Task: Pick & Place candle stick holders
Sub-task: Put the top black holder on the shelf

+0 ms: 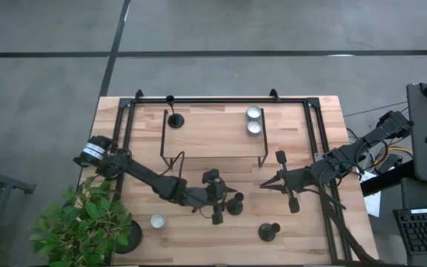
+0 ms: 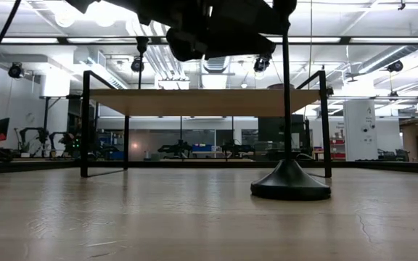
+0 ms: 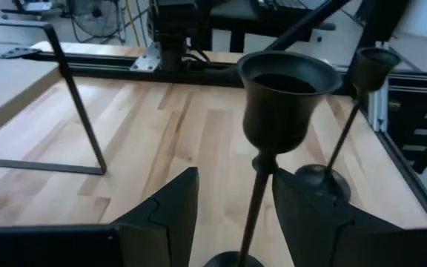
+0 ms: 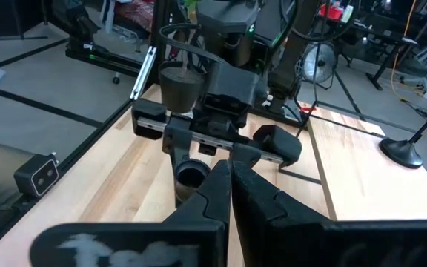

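You see the tabletop from straight above; low down, you look level across it past the shelf.

No text, label, brand, number or sign can be read in any of the views, neither on the counter nor in the room behind it.
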Tool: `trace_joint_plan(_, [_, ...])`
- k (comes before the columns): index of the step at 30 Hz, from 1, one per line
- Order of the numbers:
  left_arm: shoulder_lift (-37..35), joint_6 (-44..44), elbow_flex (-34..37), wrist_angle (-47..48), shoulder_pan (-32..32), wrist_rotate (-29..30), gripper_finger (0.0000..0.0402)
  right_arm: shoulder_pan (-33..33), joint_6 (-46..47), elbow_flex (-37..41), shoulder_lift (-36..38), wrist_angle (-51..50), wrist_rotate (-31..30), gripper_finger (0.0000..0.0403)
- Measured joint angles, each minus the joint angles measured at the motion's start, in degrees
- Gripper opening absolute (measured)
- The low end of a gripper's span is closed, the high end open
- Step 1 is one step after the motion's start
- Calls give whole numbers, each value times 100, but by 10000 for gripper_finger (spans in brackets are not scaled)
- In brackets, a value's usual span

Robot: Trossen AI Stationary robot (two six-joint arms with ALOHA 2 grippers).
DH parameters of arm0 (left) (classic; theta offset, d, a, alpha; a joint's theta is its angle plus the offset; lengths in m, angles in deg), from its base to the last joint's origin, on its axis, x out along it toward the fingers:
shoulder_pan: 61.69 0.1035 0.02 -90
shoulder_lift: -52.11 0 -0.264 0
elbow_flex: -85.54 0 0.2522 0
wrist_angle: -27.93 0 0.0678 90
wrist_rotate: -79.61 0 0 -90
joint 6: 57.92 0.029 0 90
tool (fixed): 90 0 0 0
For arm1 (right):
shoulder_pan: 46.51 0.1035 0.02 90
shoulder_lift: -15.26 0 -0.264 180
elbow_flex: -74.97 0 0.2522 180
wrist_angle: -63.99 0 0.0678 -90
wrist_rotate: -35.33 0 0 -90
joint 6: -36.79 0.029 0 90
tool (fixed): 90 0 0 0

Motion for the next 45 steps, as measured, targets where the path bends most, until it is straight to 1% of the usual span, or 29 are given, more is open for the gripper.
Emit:
trace_joint_plan(8, [0, -15, 9, -88, 0, -352, 170, 0, 0, 0, 0, 2, -1, 8])
trace_joint_plan(20, [228, -25, -17, -253, 46, -345, 170, -2, 0, 2, 0, 13, -2, 8])
trace_joint_plan(31, [216, -36, -16, -383, 44, -343, 167, -7, 0, 2, 0, 0, -2, 8])
trace_joint_plan(33, [216, -37, -13, -418, 44, -343, 160, -7, 0, 2, 0, 0, -2, 8])
trace_joint_plan(36, [214, -37, 3, -427, 44, -343, 138, -7, 0, 2, 0, -1, -2, 8])
trace_joint_plan(45, [214, -30, 13, -422, 44, -343, 45, -4, 0, 2, 0, 0, -2, 8])
